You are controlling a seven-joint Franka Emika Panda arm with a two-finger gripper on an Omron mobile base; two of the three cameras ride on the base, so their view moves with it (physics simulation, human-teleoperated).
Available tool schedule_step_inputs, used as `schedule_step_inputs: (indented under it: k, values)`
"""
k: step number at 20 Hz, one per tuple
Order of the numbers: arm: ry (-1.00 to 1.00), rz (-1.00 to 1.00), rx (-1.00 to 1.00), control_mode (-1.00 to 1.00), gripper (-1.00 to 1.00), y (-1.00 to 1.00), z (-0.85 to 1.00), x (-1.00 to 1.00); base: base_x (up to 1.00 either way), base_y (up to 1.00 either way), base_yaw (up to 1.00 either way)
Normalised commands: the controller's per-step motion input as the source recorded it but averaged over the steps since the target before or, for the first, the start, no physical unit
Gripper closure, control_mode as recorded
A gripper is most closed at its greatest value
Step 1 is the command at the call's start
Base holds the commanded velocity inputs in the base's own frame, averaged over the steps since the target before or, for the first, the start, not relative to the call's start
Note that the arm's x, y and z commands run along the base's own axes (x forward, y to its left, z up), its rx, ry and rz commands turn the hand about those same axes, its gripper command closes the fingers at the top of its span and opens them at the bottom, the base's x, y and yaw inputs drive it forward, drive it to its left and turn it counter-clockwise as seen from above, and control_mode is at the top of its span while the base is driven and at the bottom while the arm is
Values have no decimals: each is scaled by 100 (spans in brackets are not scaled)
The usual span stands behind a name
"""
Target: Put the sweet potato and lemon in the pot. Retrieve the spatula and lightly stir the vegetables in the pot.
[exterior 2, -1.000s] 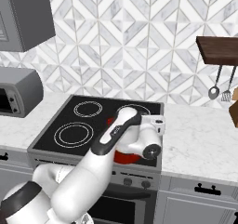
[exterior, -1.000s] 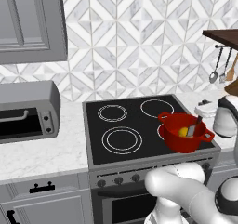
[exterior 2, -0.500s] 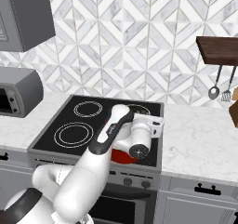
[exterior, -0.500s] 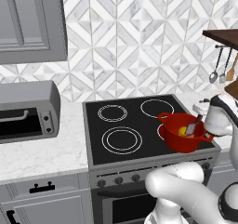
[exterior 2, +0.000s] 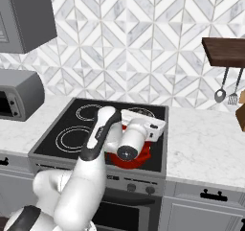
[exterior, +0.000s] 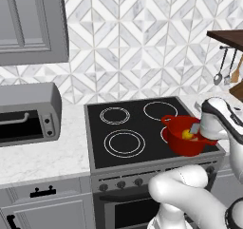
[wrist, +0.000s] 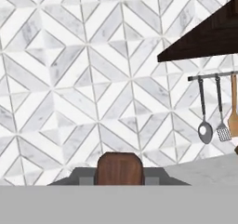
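The red pot (exterior: 179,145) stands on the stove's front right burner, and its rim (exterior 2: 143,154) peeks out from behind my arm. Inside it lies the yellow lemon (exterior: 187,135). The sweet potato is hidden in the pot. My gripper (exterior: 203,128) hangs over the pot's right rim, shut on the spatula, whose pale grey blade (exterior: 194,128) dips into the pot beside the lemon. In the hand view the spatula's dark red-brown handle (wrist: 119,168) stands between the fingers of the gripper (wrist: 119,177).
The black cooktop (exterior: 128,128) has free burners to the left. A toaster oven (exterior: 26,111) sits on the left counter. Under a dark shelf (exterior 2: 224,51), a metal spoon (wrist: 204,131), a slotted turner (wrist: 224,133) and a wooden utensil (wrist: 233,111) hang on the wall.
My hand with the spatula has shifted slightly left over the pot's right rim, bringing the blade in beside the lemon. The pot has stayed in place.
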Motion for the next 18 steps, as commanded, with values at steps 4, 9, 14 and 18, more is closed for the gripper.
schedule_step_inputs:
  k: [4,9,14,18]
  values:
    - [19,-8,3,-100,100,-8,31,-44,0,0,0]
    - [17,-2,0,-100,100,-23,1,-42,0,0,0]
    - [10,-2,0,-100,100,-21,0,0,0,0,0]
    - [4,0,0,-100,100,-2,-46,0,0,0,0]
